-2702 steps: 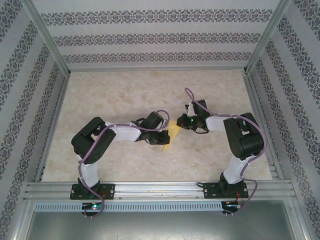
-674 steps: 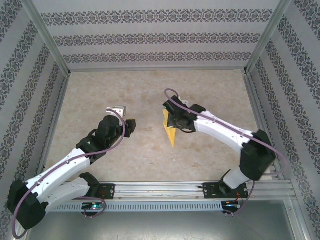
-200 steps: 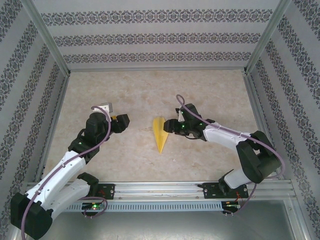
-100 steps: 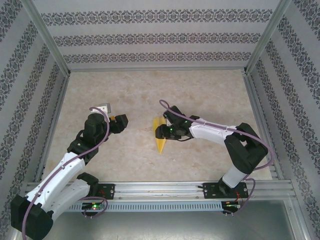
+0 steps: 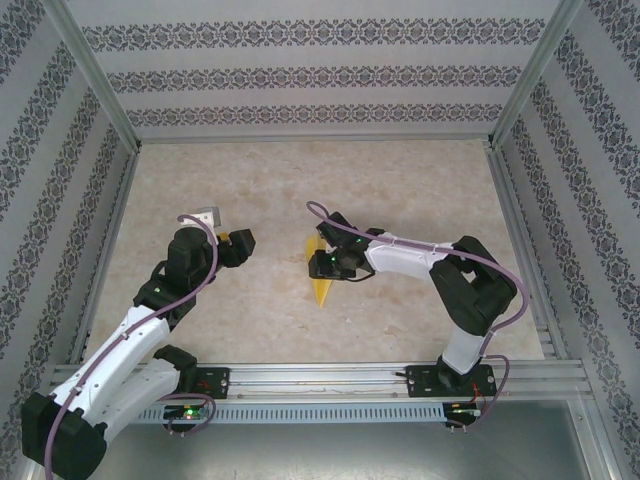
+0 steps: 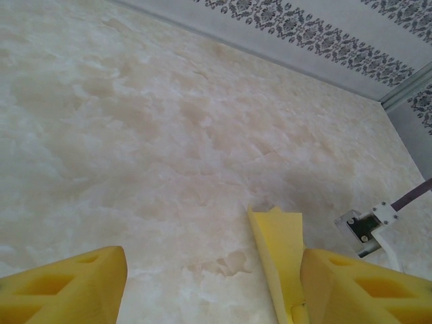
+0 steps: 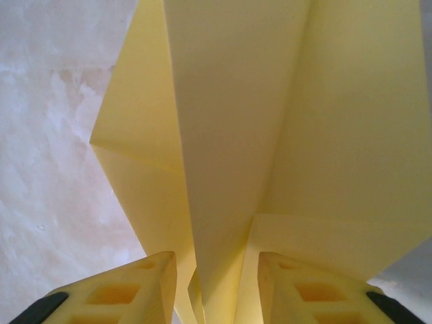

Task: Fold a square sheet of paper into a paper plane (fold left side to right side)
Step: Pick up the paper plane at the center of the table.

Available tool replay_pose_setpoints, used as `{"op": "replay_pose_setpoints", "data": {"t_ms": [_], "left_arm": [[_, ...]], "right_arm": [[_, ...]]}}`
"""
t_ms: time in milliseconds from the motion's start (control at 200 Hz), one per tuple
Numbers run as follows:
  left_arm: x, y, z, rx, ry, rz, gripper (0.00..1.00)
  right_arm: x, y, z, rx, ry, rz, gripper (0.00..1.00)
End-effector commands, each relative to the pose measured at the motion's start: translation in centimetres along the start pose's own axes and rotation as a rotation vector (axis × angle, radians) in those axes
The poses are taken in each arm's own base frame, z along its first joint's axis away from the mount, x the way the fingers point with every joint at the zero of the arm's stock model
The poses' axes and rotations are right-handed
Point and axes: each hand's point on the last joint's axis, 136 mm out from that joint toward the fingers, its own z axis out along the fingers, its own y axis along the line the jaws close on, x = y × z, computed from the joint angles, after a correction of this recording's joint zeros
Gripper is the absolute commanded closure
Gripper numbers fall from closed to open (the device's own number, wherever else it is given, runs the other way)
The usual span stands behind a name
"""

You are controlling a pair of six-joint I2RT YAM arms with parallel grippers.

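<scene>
Left gripper (image 5: 240, 243) is hanging spread open over the table (image 5: 250, 180), well left of the paper and touching nothing, so it isn't doing any holding-down. The plane (image 5: 319, 284) is lying mid-table, a bit toward the near side, nose pointing near, already looking like a skinny dart. Right gripper (image 7: 217, 287) is sitting around the middle of the plane's length with a finger on either side of the centre fold. Paper is filling the gap between them, but I honestly can't tell if it's really pinching or just brushing the fold. Here's what's bugging me. The paper is thin and nothing is pinning the nose, so if the grip is only half there, the fold is probably going to slide out on any lift or pull. If it's squeezing too hard or off the crease, the wings could be getting crumpled or splayed unevenly. And with the nose resting on the table, dragging it near could be bending the tip.
</scene>
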Motion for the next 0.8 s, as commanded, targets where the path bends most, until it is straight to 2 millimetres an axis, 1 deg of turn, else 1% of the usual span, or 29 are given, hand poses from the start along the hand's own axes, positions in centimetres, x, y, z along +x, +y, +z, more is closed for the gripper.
{"op": "replay_pose_setpoints", "data": {"t_ms": [0, 255, 645, 715, 794], "left_arm": [[0.4, 0.8, -0.1, -0.016, 0.01, 0.01, 0.31], [0.6, 0.8, 0.0, -0.012, 0.013, 0.005, 0.31], [0.7, 0.9, 0.1, -0.009, 0.016, 0.0, 0.31], [0.6, 0.9, 0.1, -0.01, 0.014, -0.001, 0.31], [0.6, 0.9, 0.0, -0.011, 0.015, 0.001, 0.31]], "right_arm": [[0.2, -0.4, 0.7, 0.052, 0.012, -0.007, 0.66], [0.5, -0.5, 1.4, 0.097, 0.022, -0.02, 0.74], [1.3, -1.0, 2.5, 0.174, 0.04, -0.042, 0.81], [1.3, -0.9, 2.3, 0.175, 0.038, -0.042, 0.84], [0.9, -0.6, 1.5, 0.17, 0.015, -0.044, 0.88]]}}
